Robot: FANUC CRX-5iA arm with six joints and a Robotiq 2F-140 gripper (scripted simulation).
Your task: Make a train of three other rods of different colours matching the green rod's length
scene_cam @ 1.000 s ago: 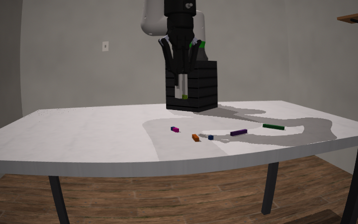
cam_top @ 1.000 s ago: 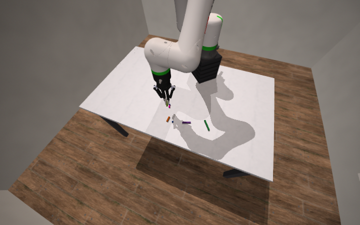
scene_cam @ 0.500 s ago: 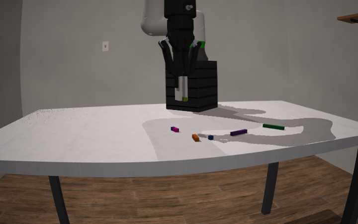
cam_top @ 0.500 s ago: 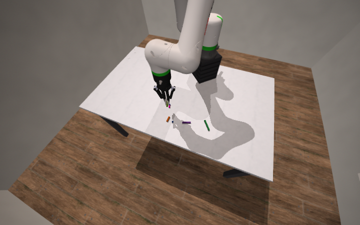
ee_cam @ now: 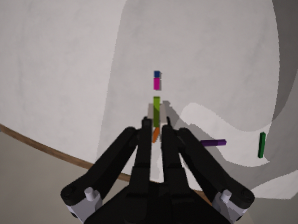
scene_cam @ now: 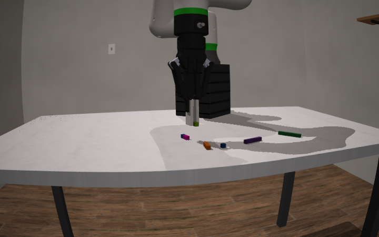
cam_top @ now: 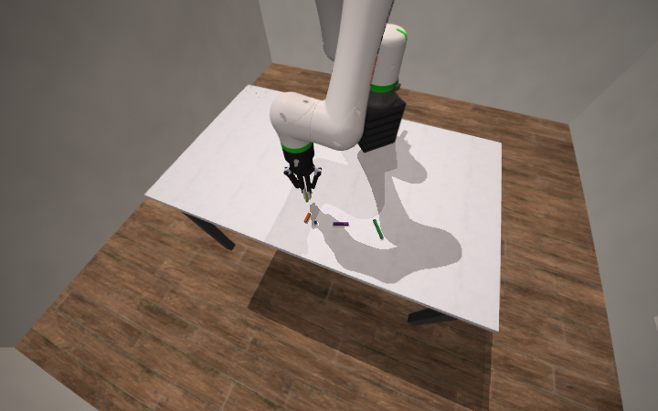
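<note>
My gripper (scene_cam: pixel 192 122) is shut on the lime rod (scene_cam: pixel 196 124) and holds it low over the table, just in front of the magenta rod (scene_cam: pixel 186 137). A small blue rod (scene_cam: pixel 181 136) lies against the magenta rod's far end. In the wrist view the lime rod (ee_cam: pixel 156 112) points along the same line as the magenta rod (ee_cam: pixel 157 83) and the blue rod (ee_cam: pixel 157 74), with a small gap between lime and magenta. The green rod (cam_top: pixel 378 229) lies flat to the right. I cannot tell whether the lime rod touches the table.
An orange rod (scene_cam: pixel 206 145), a second blue rod (scene_cam: pixel 222 145) and a purple rod (scene_cam: pixel 252 139) lie in front of and to the right of the gripper. The arm's black base (scene_cam: pixel 215 92) stands behind. The table's front edge is near.
</note>
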